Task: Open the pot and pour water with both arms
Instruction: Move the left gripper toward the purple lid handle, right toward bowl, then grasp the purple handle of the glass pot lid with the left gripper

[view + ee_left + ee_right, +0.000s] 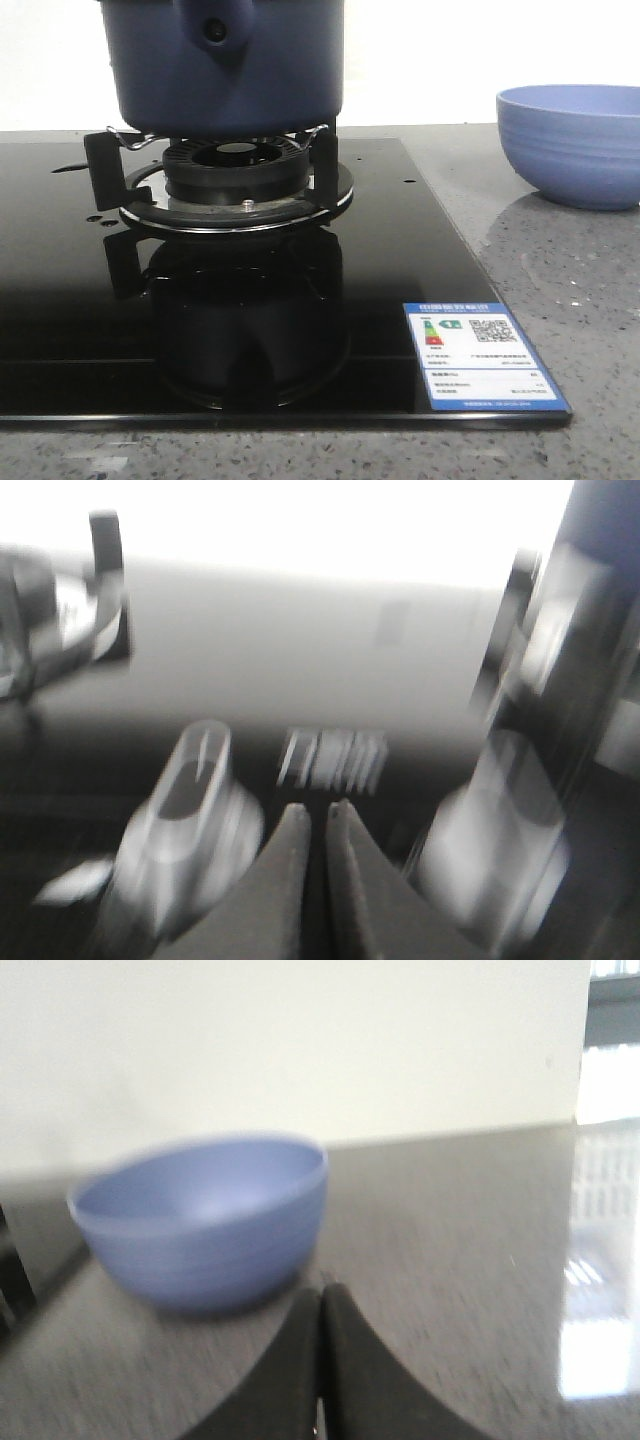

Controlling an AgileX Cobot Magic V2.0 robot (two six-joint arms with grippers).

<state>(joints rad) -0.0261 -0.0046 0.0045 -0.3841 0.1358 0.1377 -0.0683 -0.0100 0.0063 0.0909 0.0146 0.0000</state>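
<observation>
Centrally, the large matte navy-blue pot [228, 65] sat on the black burner stand [232, 175]; periwinkle ribbed bowl [575, 143] right on the grey tabletop [560, 270]. Left gripper [313, 815] fingers nearly pressed together; right gripper [321, 1297] fingers pressed together, empty.

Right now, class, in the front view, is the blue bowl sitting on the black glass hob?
No: the bowl stands on the grey countertop, right of the hob.

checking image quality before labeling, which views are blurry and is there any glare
Front view: sharp; the glossy black cooktop mirrors the burner. Left wrist view: heavy motion blur, background blown out white, the left gripper shut. Right wrist view: the bowl softly blurred, window glare on the counter.
</observation>
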